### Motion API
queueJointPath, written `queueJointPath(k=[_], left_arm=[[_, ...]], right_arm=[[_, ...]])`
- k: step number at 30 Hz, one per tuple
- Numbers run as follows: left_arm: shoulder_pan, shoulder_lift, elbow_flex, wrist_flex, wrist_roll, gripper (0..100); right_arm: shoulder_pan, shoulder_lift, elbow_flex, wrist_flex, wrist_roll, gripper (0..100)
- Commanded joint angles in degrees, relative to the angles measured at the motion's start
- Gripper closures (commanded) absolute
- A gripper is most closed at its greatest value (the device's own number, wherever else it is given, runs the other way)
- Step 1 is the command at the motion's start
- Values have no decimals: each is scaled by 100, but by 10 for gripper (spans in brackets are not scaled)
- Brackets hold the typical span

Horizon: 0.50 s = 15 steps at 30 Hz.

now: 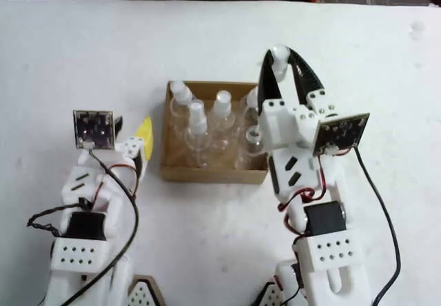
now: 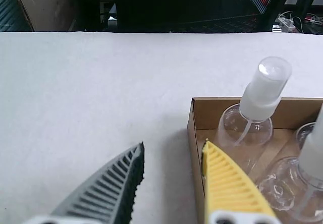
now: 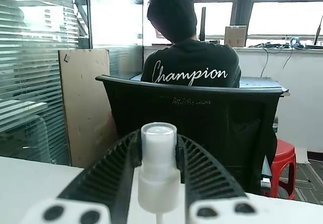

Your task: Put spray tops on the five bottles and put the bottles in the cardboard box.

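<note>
The cardboard box [image 1: 207,174] sits mid-table and holds several clear bottles. Three of them [image 1: 198,123] clearly wear white spray tops. One bottle [image 1: 253,139] at the box's right side has an open neck. My right gripper [image 1: 281,63] hangs just beyond the box's far right corner, shut on a white spray top [image 1: 278,55] [image 3: 158,168] that stands upright between its black fingers [image 3: 202,176]. My left gripper [image 2: 173,146] [image 1: 141,132] is open over the table beside the box's left wall [image 2: 194,133]. Nothing is between its fingers, and a capped bottle [image 2: 255,115] stands just past its yellow finger.
Bare white table surrounds the box on the far and left sides. The right arm's body [image 1: 300,147] overhangs the box's right edge and hides part of a bottle there. An office chair [image 3: 192,113] stands beyond the table's far edge.
</note>
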Motion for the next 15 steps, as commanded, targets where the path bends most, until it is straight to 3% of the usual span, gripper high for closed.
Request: queueJointPath(k=[1, 15], left_arm=[[22, -119, -53, -132, -79, 824], [22, -119, -62, -141, -79, 824]], right_arm=[[22, -13, 70, -136, 88, 982], [-242, -426, 615, -198, 35, 982]])
